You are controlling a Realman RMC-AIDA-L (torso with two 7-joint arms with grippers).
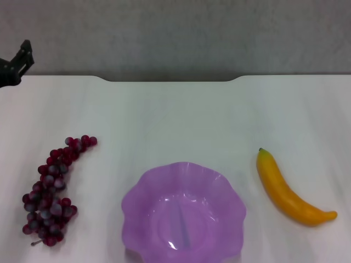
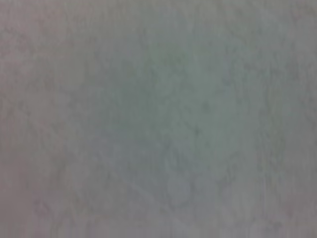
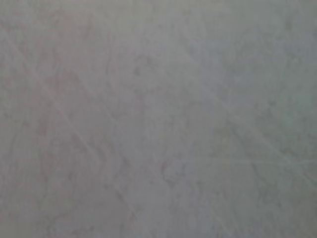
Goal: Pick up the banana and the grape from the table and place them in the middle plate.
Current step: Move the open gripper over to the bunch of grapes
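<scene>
The table (image 1: 181, 115) is a plain white surface with a shallow notch cut into its far edge. The middle plate (image 1: 219, 186), a translucent purple dish with a wavy scalloped rim, sits at the near centre of the table; its near rim is cut off by the edge of the head view, and its bowl holds no fruit. The grape (image 1: 52, 189), a long bunch of dark red and purple berries, lies flat on the table to the left of the plate and apart from it, with its thin stem end pointing near and its narrower end reaching far and slightly right. The banana (image 1: 285, 192) lies flat on the table to the right of the plate, also apart from it, with its dark green tip at the far end and its body curving near and right. Neither fruit touches the plate. The left gripper (image 1: 19, 63) appears as a dark part at the far left edge of the head view, beyond the far edge of the table and well apart from the grape; whether it is open or closed cannot be determined. The right gripper does not appear in any view. Both wrist views show only a blurred grey surface.
</scene>
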